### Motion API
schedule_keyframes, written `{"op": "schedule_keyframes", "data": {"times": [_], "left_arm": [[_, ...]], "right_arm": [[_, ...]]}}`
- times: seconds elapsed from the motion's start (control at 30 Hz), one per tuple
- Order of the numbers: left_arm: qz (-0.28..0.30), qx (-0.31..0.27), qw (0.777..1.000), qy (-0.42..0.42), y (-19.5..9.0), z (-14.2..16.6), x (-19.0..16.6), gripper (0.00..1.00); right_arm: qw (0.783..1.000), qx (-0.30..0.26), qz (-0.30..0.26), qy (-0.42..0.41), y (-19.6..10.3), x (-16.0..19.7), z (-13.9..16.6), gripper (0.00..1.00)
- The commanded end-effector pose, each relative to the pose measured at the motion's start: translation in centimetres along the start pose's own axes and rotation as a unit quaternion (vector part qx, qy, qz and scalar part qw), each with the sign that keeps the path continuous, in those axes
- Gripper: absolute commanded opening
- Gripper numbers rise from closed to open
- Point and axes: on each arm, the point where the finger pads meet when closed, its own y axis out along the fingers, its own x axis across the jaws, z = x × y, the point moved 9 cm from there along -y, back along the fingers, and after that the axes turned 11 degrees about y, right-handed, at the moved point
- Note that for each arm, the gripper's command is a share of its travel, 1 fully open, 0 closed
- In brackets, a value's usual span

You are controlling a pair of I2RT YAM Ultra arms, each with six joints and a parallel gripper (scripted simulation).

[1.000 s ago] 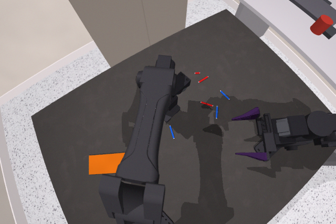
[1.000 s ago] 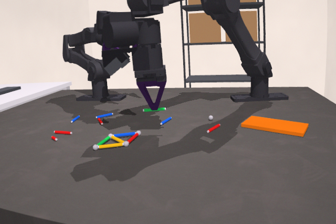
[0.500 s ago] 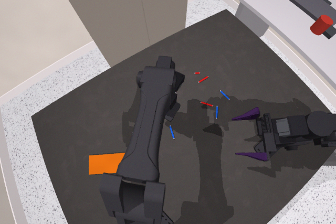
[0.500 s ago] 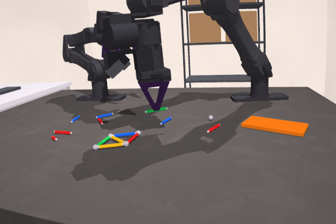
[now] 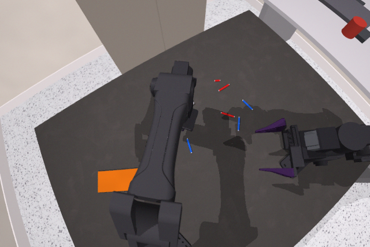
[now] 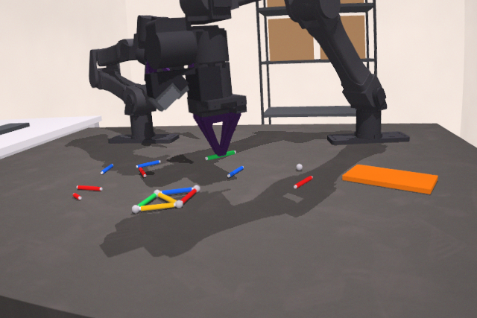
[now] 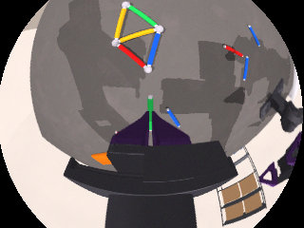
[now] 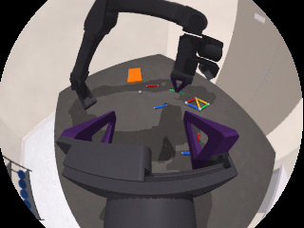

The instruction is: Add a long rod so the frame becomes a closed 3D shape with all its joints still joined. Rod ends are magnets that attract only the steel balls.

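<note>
The frame (image 6: 165, 199) lies flat on the dark table: two triangles of yellow, green, blue and red rods joined by steel balls. It also shows in the left wrist view (image 7: 136, 38). My left gripper (image 6: 220, 151) is shut on a long green rod (image 6: 216, 156) and holds it level, just above the table behind the frame. In the left wrist view the green rod (image 7: 151, 117) sticks out from the fingers toward the frame. My right gripper (image 5: 258, 150) is open and empty, off to the side of the loose rods. The left arm hides the frame in the top view.
Loose blue rods (image 5: 247, 104) and red rods (image 5: 227, 114) lie scattered on the table. A loose steel ball (image 6: 299, 167) and a red rod (image 6: 302, 182) lie near an orange slab (image 6: 390, 178). A white side table holds a red cylinder (image 5: 354, 27).
</note>
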Motion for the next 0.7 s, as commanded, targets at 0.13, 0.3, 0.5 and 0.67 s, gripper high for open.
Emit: {"op": "schedule_keyframes", "data": {"times": [0.13,0.3,0.5,0.67], "left_arm": [[-0.005,-0.025,0.998,-0.059,-2.0,-0.37,-0.45,0.0],[-0.006,-0.026,0.998,-0.059,-2.0,-0.42,-0.43,0.0],[-0.006,-0.026,0.998,-0.059,-2.0,-0.42,-0.43,0.0],[-0.003,-0.027,0.998,-0.054,-2.31,-0.44,-0.49,0.0]], "right_arm": [[1.0,-0.015,-0.003,-0.002,-0.33,0.12,-0.48,1.0],[1.0,-0.015,-0.003,-0.002,-0.33,0.12,-0.48,1.0],[1.0,-0.015,-0.003,-0.002,-0.33,0.12,-0.48,1.0],[1.0,-0.015,-0.003,-0.002,-0.33,0.12,-0.48,1.0]]}}
